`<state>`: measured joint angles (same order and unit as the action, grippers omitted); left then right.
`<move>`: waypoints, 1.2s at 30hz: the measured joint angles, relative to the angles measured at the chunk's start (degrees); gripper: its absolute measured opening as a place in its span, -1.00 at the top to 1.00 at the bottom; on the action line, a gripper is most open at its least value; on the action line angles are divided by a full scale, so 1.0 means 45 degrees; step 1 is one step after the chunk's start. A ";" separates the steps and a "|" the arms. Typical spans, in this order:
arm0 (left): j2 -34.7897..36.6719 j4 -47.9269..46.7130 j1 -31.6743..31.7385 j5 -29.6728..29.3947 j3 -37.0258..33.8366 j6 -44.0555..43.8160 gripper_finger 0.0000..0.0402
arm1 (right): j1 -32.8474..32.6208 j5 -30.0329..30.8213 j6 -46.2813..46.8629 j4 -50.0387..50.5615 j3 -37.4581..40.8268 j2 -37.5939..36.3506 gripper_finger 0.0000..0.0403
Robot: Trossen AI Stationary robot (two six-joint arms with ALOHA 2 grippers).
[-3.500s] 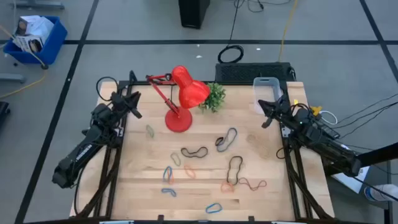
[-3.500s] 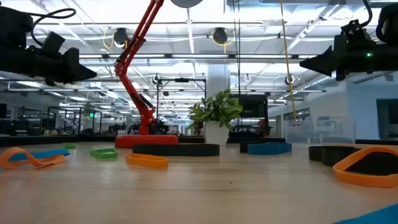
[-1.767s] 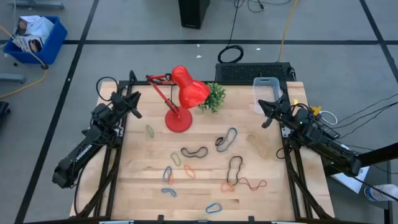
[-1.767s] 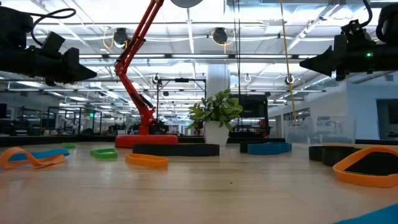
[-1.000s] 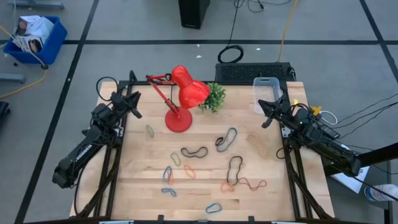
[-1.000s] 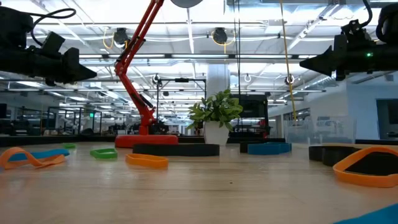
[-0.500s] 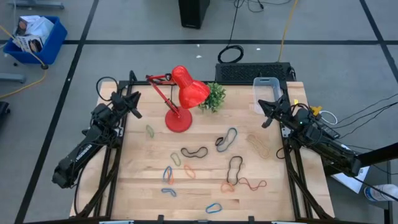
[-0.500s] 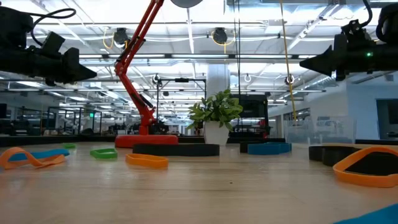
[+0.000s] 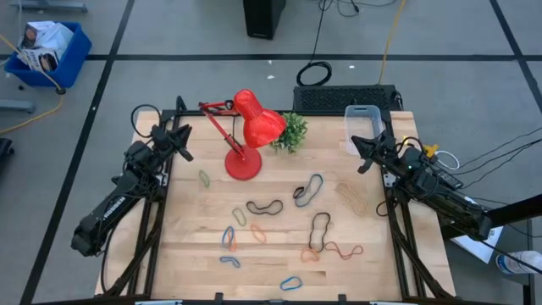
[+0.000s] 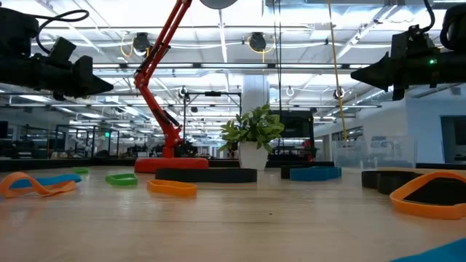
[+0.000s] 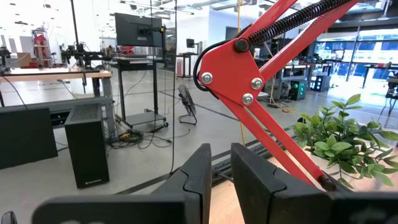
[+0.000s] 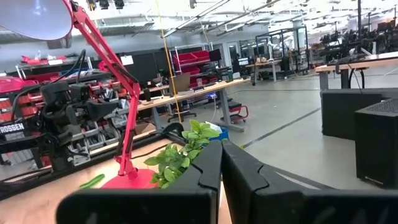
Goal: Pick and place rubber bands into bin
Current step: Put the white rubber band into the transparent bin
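text: "ROSSEN" | on: left arm (image 12: 18, 127) | view: right wrist

Even, bright overhead light fills the high view; the pale wooden desk (image 9: 279, 212) shows only faint, soft shadows and no glare; in the low view rows of ceiling strip lights (image 10: 240, 29) shine behind, so both arms read as dark silhouettes, and the nearest desk surface with the orange rubber loop (image 10: 429, 193) at the edge is out of focus; in both wrist views the dark fingers (image 11: 202, 177) up close are soft, the room beyond clearer.
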<state>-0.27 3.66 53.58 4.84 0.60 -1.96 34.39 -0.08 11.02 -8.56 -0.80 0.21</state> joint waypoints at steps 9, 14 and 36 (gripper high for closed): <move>0.0002 -0.0001 0.0002 -0.0002 -0.0005 -0.0005 0.68 | 0.0005 0.0000 0.0060 0.0048 0.0000 0.0000 0.96; 0.0002 0.0000 0.0004 -0.0004 -0.0001 -0.0592 0.68 | 0.0001 -0.0016 0.0060 0.0056 -0.0005 0.0005 0.96; -0.0001 0.0015 0.0000 -0.0087 -0.0005 -0.1052 0.68 | 0.0000 -0.0700 0.0040 0.0340 0.0000 0.0000 0.53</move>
<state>-0.27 3.73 53.58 4.45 0.58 -6.69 34.39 -3.23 11.20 -7.03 -0.80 0.21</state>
